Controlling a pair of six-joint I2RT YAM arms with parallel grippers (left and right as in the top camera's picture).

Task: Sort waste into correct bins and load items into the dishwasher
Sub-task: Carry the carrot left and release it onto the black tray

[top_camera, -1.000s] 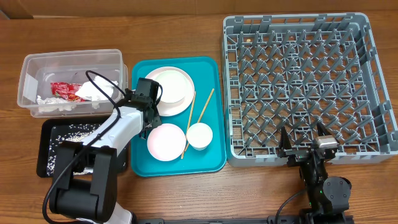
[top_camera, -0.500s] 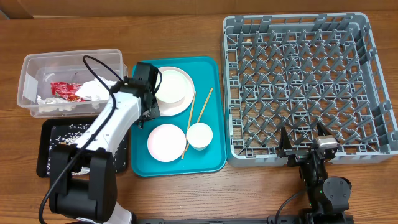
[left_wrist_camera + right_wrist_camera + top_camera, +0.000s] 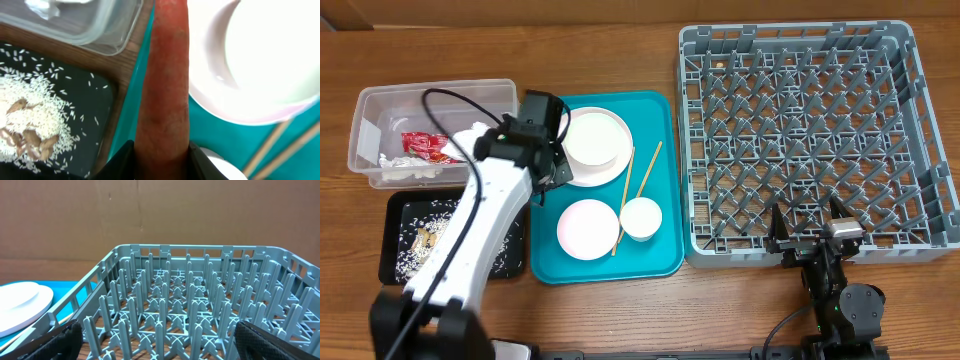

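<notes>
Over wood tabletop (image 3: 620, 310), only left-wrist view shows gripped carrot (image 3: 164, 90).

Orange carrot (image 3: 162, 75); teal tray (image 3: 655, 215); white plate (image 3: 605, 135); black tray (image 3: 510, 262) flecked with white rice (image 3: 415, 250); grey rack (image 3: 800, 120), a grid of pegs; red wrapper (image 3: 420, 145); brown wood-grain counter (image 3: 620, 310)

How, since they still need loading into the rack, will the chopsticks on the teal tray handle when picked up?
The chopsticks look thin and wooden, so probably light and stiff. They lie flat on the teal tray, not parallel, so one pinch may catch only one. Being slim, they could roll or skid if nudged, perhaps against the small cup beside them.
</notes>
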